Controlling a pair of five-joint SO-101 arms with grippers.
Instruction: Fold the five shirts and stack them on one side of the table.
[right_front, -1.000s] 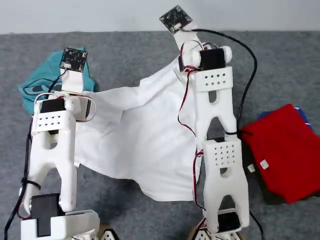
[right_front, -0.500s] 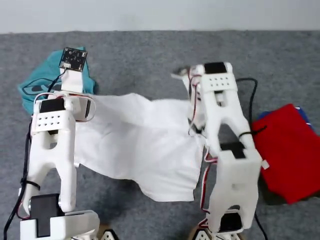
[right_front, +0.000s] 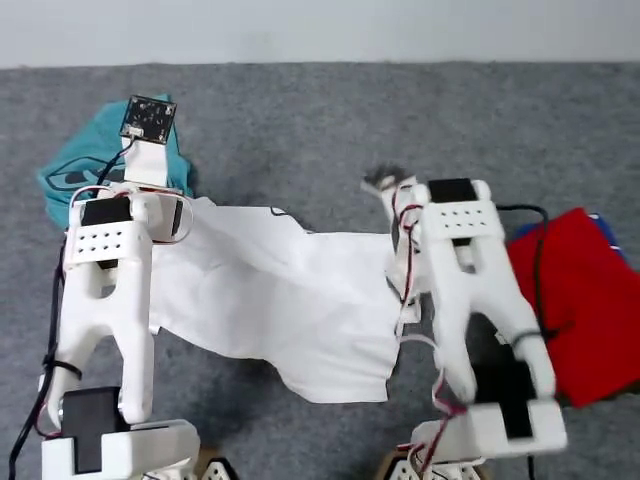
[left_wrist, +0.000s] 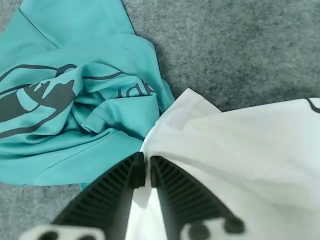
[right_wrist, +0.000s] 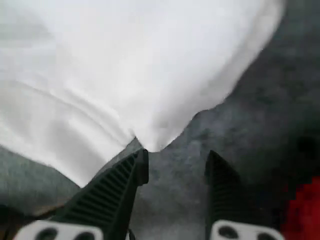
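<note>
So the white shirt (right_front: 290, 300) is lying mostly flat in the middle of the gray worktop (right_front: 300, 130), with its near part ending in a broad, blunt flap toward the near edge. The right arm (right_front: 470, 270) sits just right of it. The right jaws are spread, with bare worktop showing in the gap. A little peak of the shirt's right edge comes right up to the tip of 1 jaw, so it's beside the jaws, not between them.

Further right there's the red shirt (right_front: 585, 300), folded, with something dark poking out underneath it.

Over on the left, the left arm (right_front: 100, 270) runs along the shirt's left side. The left jaws are pressed together, pinching the shirt's far-left corner, and the cloth pulls up into a ridge at the tips. Just past that corner is the teal shirt (left_wrist: 75, 100), crumpled in a heap at the far left and touching the white one.
</note>
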